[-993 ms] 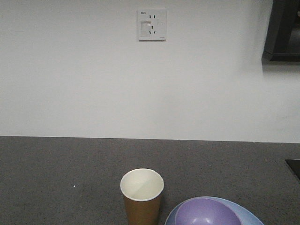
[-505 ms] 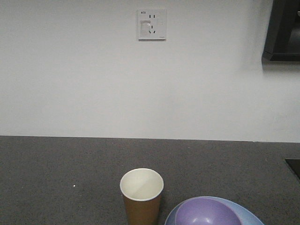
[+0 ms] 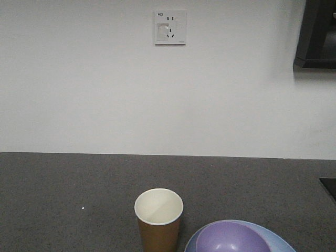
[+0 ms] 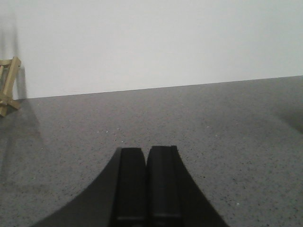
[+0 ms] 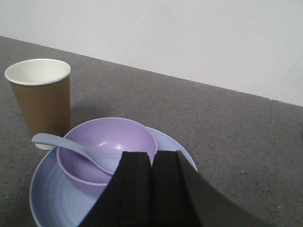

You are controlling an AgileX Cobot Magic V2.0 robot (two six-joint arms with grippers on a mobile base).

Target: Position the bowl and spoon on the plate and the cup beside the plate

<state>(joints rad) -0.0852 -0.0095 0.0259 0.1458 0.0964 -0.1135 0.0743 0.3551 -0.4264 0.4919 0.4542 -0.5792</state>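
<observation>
From the front view, the cup stands upright on the surface just left of the plate; it looks light and crushable, best held gently mid-wall. Left wrist view: the left claw is closed on nothing. Right wrist view: the right claw is closed and empty above the plate, where the spoon rests in the bowl.

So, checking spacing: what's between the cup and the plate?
Nothing; only a thin strip of bare countertop separates the cup and plate, seen in the right wrist view.
</observation>
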